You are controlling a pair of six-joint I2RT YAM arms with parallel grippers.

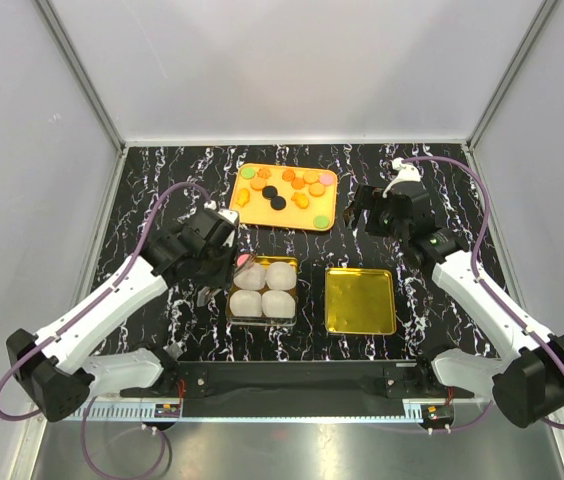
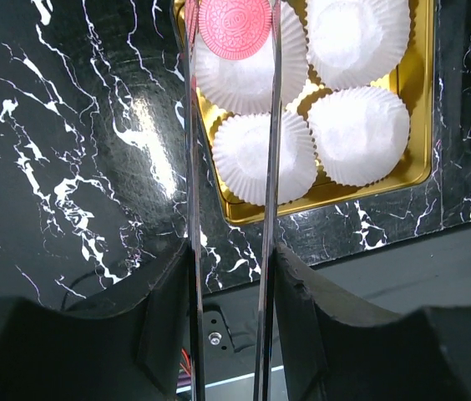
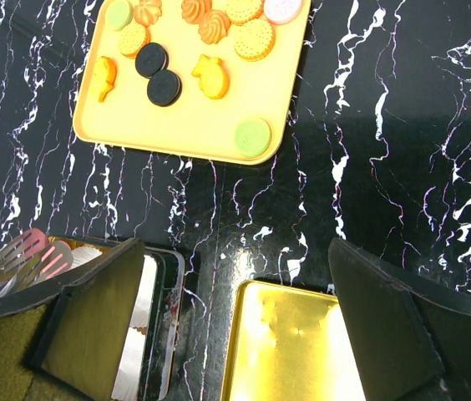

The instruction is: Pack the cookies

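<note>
Several cookies point(image 1: 292, 188) in orange, green, black and pink lie on the orange tray point(image 1: 262, 215) at the back; the right wrist view shows them too point(image 3: 210, 33). My left gripper point(image 2: 231, 267) is shut on a pair of metal tongs point(image 2: 192, 167). The tong tips pinch a round pink cookie point(image 2: 234, 27) just over the back-left white paper cup point(image 2: 248, 79) of the gold box point(image 2: 327, 188). My right gripper point(image 1: 367, 212) hangs open and holds nothing, to the right of the tray and above the table.
The gold box point(image 1: 264, 322) with several white paper cups sits mid-table in front of the tray. A gold lid point(image 1: 360, 300) lies flat to its right, below the right gripper point(image 3: 235, 317). Grey walls enclose the marble tabletop.
</note>
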